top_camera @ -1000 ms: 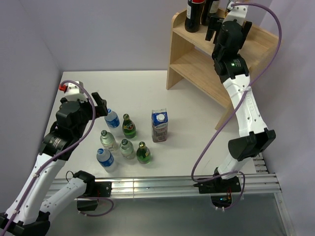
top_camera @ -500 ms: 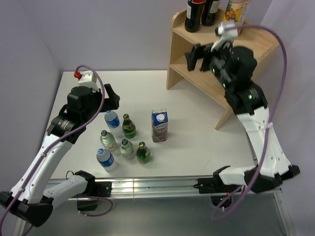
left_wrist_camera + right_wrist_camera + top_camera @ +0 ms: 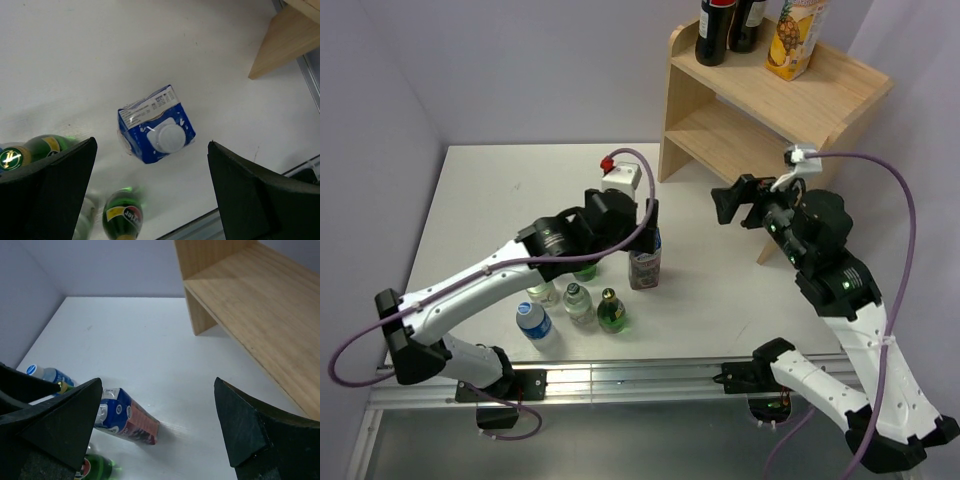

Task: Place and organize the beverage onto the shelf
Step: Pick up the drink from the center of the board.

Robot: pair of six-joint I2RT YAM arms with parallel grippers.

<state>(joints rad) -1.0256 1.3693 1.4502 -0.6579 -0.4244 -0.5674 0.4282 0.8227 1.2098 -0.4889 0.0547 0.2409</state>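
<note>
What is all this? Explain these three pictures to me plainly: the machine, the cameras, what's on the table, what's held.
Two white robot arms are bolted at the table's near edge, each ending in a two-finger gripper. The wide picture comes from a fixed camera above and behind them. The other two come from a camera on each wrist, with its black fingers at the edges. On the white table stand a blue-topped carton, green glass bottles and water bottles. The wooden shelf holds two dark bottles and a yellow juice carton on top. The left gripper hangs open over the blue-topped carton. The right gripper is open in mid-air. Nothing is held.
</note>
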